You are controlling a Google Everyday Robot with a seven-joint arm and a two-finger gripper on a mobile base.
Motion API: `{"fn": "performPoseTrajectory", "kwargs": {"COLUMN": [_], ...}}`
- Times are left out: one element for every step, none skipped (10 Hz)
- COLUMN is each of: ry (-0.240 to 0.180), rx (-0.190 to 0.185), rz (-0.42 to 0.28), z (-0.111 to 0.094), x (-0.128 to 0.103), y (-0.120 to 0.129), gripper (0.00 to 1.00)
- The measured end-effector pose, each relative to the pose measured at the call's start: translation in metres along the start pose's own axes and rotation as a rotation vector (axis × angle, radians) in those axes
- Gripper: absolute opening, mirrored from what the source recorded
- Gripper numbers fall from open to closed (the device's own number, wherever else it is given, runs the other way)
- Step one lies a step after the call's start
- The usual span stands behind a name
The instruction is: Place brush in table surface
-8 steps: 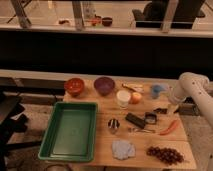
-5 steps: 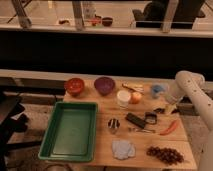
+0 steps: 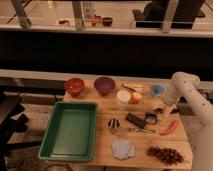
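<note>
Our gripper (image 3: pixel 160 110) hangs with fingers spread, holding nothing; the brush (image 3: pixel 151 118) lies on the table (image 3: pixel 107 105) just below-left of them. Closing off-centre, we might knock it into the bar (image 3: pixel 135 120) beyond

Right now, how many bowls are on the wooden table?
2: a red bowl at the back left and a purple bowl just right of it. None seems hidden. The claw is over the table, near its right edge.
</note>
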Motion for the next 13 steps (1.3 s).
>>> {"fn": "performPoseTrajectory", "kwargs": {"ry": [0.002, 0.005, 0.007, 0.009, 0.011, 0.014, 0.016, 0.017, 0.019, 0.020, 0.021, 0.022, 0.024], "rx": [-0.006, -0.010, -0.012, -0.014, -0.015, -0.017, -0.020, -0.021, -0.024, -0.024, -0.025, -0.025, -0.021], "rz": [0.007, 0.012, 0.017, 0.021, 0.024, 0.027, 0.031, 0.034, 0.039, 0.041, 0.045, 0.050, 0.054], "z": [0.002, 0.002, 0.003, 0.005, 0.007, 0.008, 0.010, 0.011, 0.012, 0.013, 0.014, 0.015, 0.016], "x": [0.001, 0.001, 0.001, 0.001, 0.001, 0.002, 0.003, 0.004, 0.006, 0.006, 0.008, 0.009, 0.010], "y": [0.003, 0.005, 0.006, 0.006, 0.006, 0.007, 0.008, 0.009, 0.009, 0.009, 0.010, 0.010, 0.009], "gripper": [0.80, 0.80, 0.80, 0.80, 0.80, 0.80, 0.80, 0.78, 0.68, 0.61, 0.53, 0.45, 0.38]}}
